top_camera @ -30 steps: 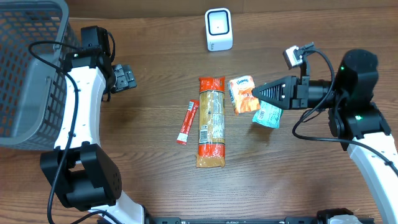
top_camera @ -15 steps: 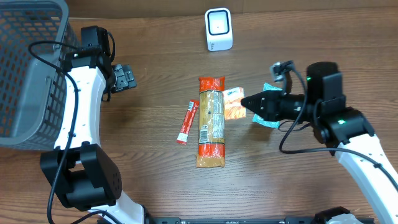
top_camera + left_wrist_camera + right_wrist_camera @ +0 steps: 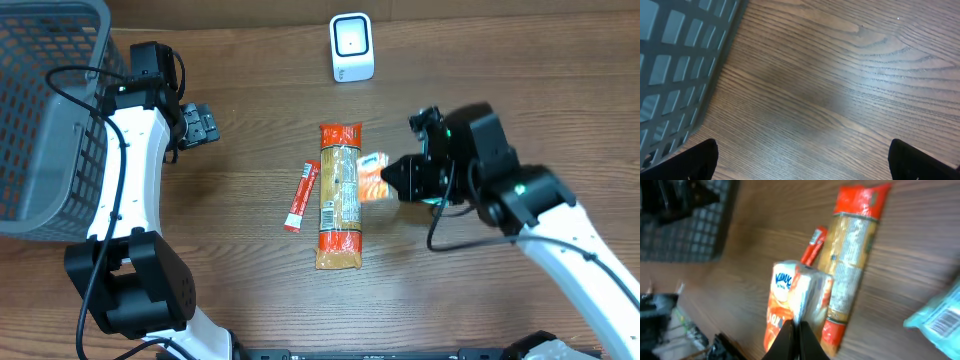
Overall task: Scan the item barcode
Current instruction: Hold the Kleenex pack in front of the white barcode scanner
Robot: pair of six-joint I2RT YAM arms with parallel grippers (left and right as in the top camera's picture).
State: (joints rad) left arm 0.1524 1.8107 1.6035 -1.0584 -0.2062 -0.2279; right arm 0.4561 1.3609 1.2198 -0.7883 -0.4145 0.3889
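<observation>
Wood-grain tabletop fills the overhead view, with a white scanner [image 3: 351, 47] at twelve o'clock and a grey basket [image 3: 40, 110] at ten. At centre lies a long pasta bag [image 3: 339, 195], a red sachet [image 3: 300, 197] at its nine o'clock. At its three o'clock the right gripper [image 3: 392, 180] is pinched tight on an orange snack packet [image 3: 372, 178], which overlaps the bag's edge. Beside the basket, the left gripper [image 3: 200, 124] is spread wide, holding nothing.
</observation>
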